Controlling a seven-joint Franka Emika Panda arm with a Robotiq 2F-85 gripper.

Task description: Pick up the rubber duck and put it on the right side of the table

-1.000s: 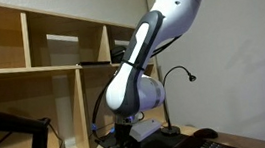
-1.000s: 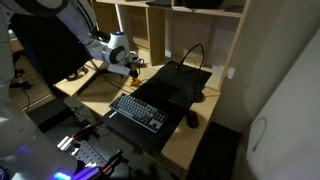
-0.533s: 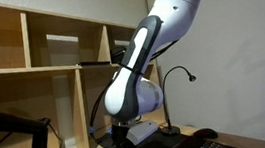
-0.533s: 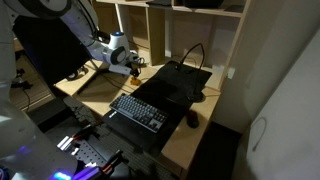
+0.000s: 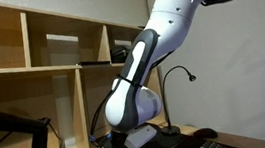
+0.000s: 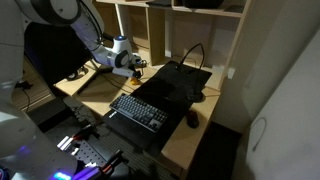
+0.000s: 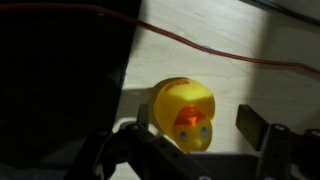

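A yellow rubber duck (image 7: 183, 112) with an orange bill sits on the light wood table (image 7: 225, 35), seen from the wrist view between the jaws of the gripper (image 7: 196, 125). The jaws stand apart on either side of it. A clear gap shows on one side, while on the other the duck is too close to tell whether it touches.

A black mat (image 7: 55, 70) lies just beside the duck, and a thin red cable (image 7: 215, 55) crosses the wood behind it.

In an exterior view the gripper (image 6: 133, 68) hangs low over the far corner of the table (image 6: 98, 90), away from the keyboard (image 6: 138, 110) and mouse (image 6: 192, 118); the duck itself is visible just below it.

The open shelf unit (image 5: 51, 63) behind has several compartments, most of them empty. The arm (image 5: 142, 68) is cut off at the top edge.
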